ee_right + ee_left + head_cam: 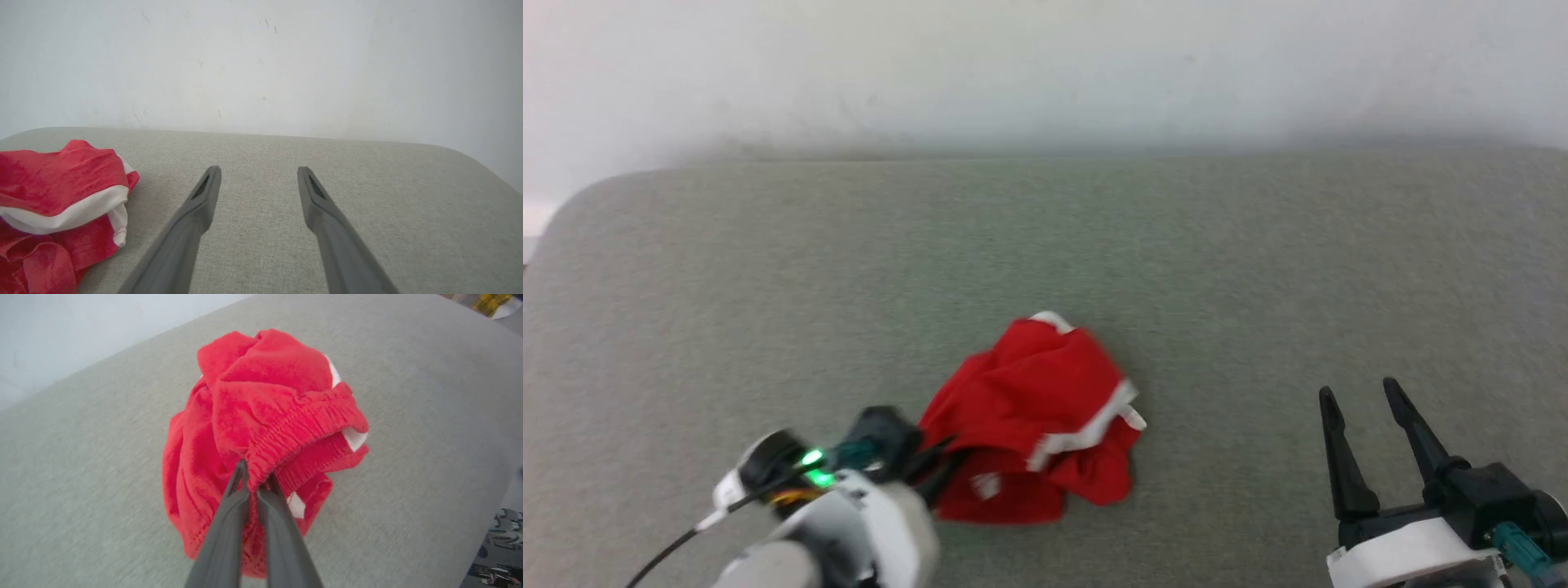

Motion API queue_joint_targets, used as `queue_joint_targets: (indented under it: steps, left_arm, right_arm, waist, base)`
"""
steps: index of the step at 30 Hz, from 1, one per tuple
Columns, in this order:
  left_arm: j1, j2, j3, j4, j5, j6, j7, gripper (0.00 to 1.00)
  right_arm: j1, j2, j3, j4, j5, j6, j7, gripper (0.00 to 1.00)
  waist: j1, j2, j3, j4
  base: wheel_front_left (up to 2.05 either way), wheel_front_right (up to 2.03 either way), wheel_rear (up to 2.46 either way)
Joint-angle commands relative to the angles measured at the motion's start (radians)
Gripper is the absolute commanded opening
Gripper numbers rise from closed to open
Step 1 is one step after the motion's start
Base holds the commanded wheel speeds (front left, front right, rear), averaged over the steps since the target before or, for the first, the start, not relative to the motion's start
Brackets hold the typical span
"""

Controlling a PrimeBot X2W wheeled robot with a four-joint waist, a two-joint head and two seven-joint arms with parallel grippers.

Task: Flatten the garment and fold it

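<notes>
- My left gripper (pixel 943 459), two long dark fingers on a white wrist with a green lamp lit, sits at the lower left of the head view. Its outline is blurred there.
- In the left wrist view, the jaws are pressed together on a fold of the gathered elastic waistband (pixel 302 428) of the garment (pixel 261 396). The garment is a pair of bright red soft-fabric shorts with white side stripes.
- My right gripper (pixel 1360 390) sits at the lower right of the head view. Its fingers are spread wide and hold nothing, and it is well apart from the garment.
- In the right wrist view, the right gripper points across bare surface toward the wall, and the garment lies at that view's left edge.
- The garment lies crumpled in a heap near the middle of the pale grey-green woven fabric surface (pixel 849 261). A white stripe (pixel 1086 429) crosses the folds on its right side.
- A plain white wall (pixel 1045 65) rises behind the far edge of the surface.
</notes>
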Motion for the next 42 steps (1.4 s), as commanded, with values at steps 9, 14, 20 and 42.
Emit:
queue_joint_targets:
  steps: [9, 14, 20, 42]
  left_arm:
    - [0.1, 0.077, 0.046, 0.181, 0.017, 0.059, -0.105, 1.0]
    - [0.096, 0.005, 0.093, 0.21, 0.016, 0.145, -0.216, 1.0]
    - [0.115, -0.045, 0.175, 0.184, 0.012, 0.245, -0.387, 1.0]
    - [0.2, -0.194, 0.244, 0.071, 0.164, 0.307, -0.494, 1.0]
  right_arm:
    - [0.006, 0.003, 0.035, 0.026, 0.007, -0.002, -0.005, 1.0]
    - [0.0, 0.003, 0.062, 0.038, 0.0, -0.002, -0.005, 1.0]
    - [-0.055, -0.032, 0.18, 0.053, 0.024, -0.002, 0.098, 1.0]
    - [-0.451, -0.247, 0.658, 0.464, 0.297, -0.002, 0.64, 1.0]
  waist:
    - [0.0001, -0.0001, -0.07, 0.164]
    - [0.0001, -0.0001, -0.082, 0.202]
    - [0.0001, -0.0001, -0.103, 0.248]
    - [0.0001, -0.0001, -0.062, 0.43]
  base:
    - [0.0, 0.0, 0.0]
    - [0.0, 0.0, 0.0]
    - [0.0, 0.0, 0.0]
    - [0.0, 0.0, 0.0]
